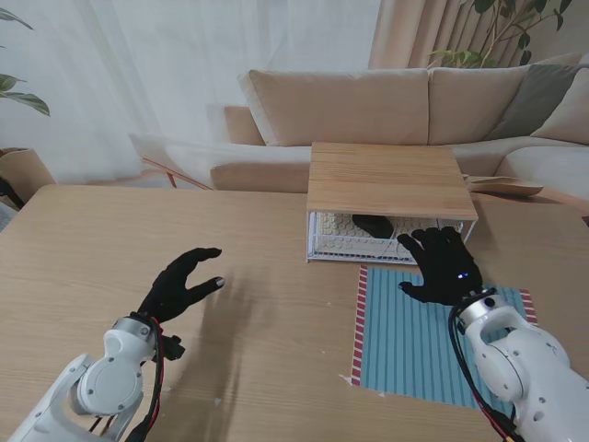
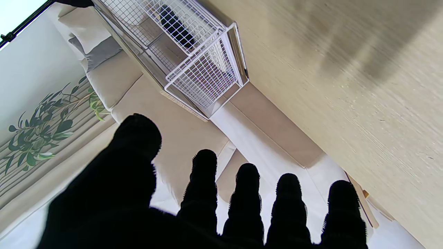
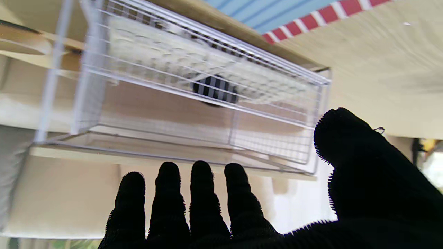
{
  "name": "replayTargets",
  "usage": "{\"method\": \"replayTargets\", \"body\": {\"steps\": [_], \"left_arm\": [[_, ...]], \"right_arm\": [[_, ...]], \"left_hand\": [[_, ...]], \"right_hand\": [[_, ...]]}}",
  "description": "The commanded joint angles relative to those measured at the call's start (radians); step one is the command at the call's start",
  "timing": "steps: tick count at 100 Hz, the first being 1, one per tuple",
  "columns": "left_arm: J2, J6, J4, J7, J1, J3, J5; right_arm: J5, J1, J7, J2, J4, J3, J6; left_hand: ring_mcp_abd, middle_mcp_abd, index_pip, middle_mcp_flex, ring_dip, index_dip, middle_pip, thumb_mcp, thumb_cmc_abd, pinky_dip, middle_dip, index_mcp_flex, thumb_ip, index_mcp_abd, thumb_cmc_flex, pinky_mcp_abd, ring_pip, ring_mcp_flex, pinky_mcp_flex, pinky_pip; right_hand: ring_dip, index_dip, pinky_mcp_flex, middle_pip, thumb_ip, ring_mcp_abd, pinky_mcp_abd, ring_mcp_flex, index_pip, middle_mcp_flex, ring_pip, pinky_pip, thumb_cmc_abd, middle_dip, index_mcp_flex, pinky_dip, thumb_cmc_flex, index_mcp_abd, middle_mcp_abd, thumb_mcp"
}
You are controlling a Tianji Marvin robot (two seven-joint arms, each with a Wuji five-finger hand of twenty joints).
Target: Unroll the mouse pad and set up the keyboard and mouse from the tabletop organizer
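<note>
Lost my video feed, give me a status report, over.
Both hands open: left hand idle, right hand at organizer front. Mouse pad unrolled. Keyboard and mouse inside organizer. Nothing blocking.

A beige sofa (image 1: 386, 115) with a grey cushion (image 1: 541, 95) stood beyond the wooden table (image 1: 138, 258). White sheer curtains (image 1: 138, 83) let in soft daylight beside a beige drape (image 1: 419, 32). Leafy houseplants (image 1: 515, 28) showed at both upper corners.
</note>
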Motion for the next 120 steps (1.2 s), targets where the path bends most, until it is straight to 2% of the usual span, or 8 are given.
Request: {"method": "replayTargets", "body": {"steps": [1,20,37,40,59,68,91,120], "left_arm": [[-0.004,-0.001,-0.002,-0.012,0.0,-0.001,0.001],[-0.005,-0.005,0.001,-0.006,-0.003,-0.008,0.002],[-0.006,-0.008,0.005,0.0,-0.005,-0.012,0.005],[-0.006,-0.009,0.006,0.0,-0.006,-0.013,0.005],[-0.006,-0.019,0.015,-0.001,-0.012,-0.02,0.002],[-0.007,-0.02,0.02,0.001,-0.014,-0.024,-0.001],[-0.009,-0.022,0.031,0.004,-0.022,-0.028,-0.01],[-0.01,-0.015,0.03,0.002,-0.024,-0.023,-0.025]], "right_arm": [[-0.013,0.024,0.012,-0.021,-0.018,-0.03,-0.011],[0.037,0.117,0.051,-0.024,0.019,-0.136,0.005],[0.086,0.224,0.073,-0.028,0.093,-0.239,0.047],[0.096,0.242,0.079,-0.029,0.108,-0.256,0.058],[0.161,0.336,0.088,-0.039,0.205,-0.346,0.132],[0.213,0.362,0.082,-0.049,0.237,-0.373,0.167],[0.278,0.406,0.057,-0.065,0.301,-0.406,0.209],[0.323,0.464,0.061,-0.073,0.373,-0.459,0.237]], "left_hand": [[-0.017,0.009,-0.014,-0.024,0.009,-0.008,-0.018,-0.026,0.024,0.021,-0.017,-0.04,0.041,0.003,-0.015,0.0,-0.02,-0.03,-0.007,-0.036],[-0.018,0.012,-0.012,-0.024,0.011,-0.007,-0.019,-0.024,0.023,0.026,-0.018,-0.041,0.042,0.004,-0.012,-0.001,-0.022,-0.029,-0.007,-0.038],[-0.019,0.013,-0.011,-0.024,0.013,-0.007,-0.019,-0.022,0.02,0.03,-0.018,-0.043,0.043,0.006,-0.01,-0.002,-0.022,-0.028,-0.006,-0.039],[-0.018,0.013,-0.011,-0.024,0.013,-0.007,-0.019,-0.021,0.02,0.03,-0.018,-0.043,0.043,0.007,-0.01,-0.002,-0.022,-0.029,-0.006,-0.039],[-0.019,0.014,-0.011,-0.024,0.014,-0.007,-0.019,-0.017,0.016,0.034,-0.018,-0.046,0.043,0.007,-0.008,-0.002,-0.022,-0.029,-0.005,-0.04],[-0.018,0.015,-0.01,-0.024,0.014,-0.007,-0.019,-0.014,0.011,0.035,-0.018,-0.045,0.044,0.008,-0.006,-0.002,-0.021,-0.028,-0.005,-0.04],[-0.018,0.016,-0.01,-0.024,0.014,-0.007,-0.018,-0.007,0.008,0.037,-0.018,-0.046,0.044,0.008,-0.007,-0.002,-0.021,-0.028,-0.005,-0.04],[-0.017,0.015,-0.009,-0.024,0.015,-0.007,-0.018,-0.003,0.007,0.039,-0.018,-0.046,0.043,0.006,-0.006,-0.001,-0.02,-0.028,-0.004,-0.038]], "right_hand": [[0.015,0.002,0.011,0.055,0.042,0.004,0.009,0.024,0.003,-0.028,0.019,-0.042,0.025,0.02,0.008,0.034,0.008,0.041,0.011,-0.014],[0.045,0.049,0.058,0.198,0.039,0.02,0.005,0.061,0.035,-0.036,0.077,-0.024,0.004,0.069,0.052,0.083,0.019,0.047,0.026,0.015],[0.06,0.064,0.062,0.226,0.034,0.029,-0.01,0.083,0.039,-0.018,0.106,0.057,-0.01,0.073,0.07,0.088,0.016,0.062,0.038,0.054],[0.064,0.073,0.053,0.231,0.031,0.03,-0.012,0.087,0.036,-0.014,0.112,0.117,-0.013,0.073,0.075,0.031,0.016,0.063,0.04,0.063],[0.088,0.085,0.031,0.261,0.029,0.041,-0.024,0.106,0.051,0.003,0.161,0.251,-0.025,0.085,0.09,0.007,0.031,0.068,0.05,0.087],[0.095,0.089,0.027,0.27,0.027,0.042,-0.027,0.112,0.06,0.012,0.176,0.29,-0.034,0.089,0.099,-0.006,0.041,0.068,0.052,0.105],[0.108,0.102,0.028,0.298,0.023,0.042,-0.036,0.129,0.096,0.039,0.202,0.336,-0.044,0.101,0.134,-0.033,0.083,0.06,0.05,0.156],[0.123,0.127,0.048,0.329,0.013,0.042,-0.032,0.166,0.16,0.084,0.232,0.391,-0.057,0.115,0.169,-0.052,0.089,0.05,0.05,0.195]]}}
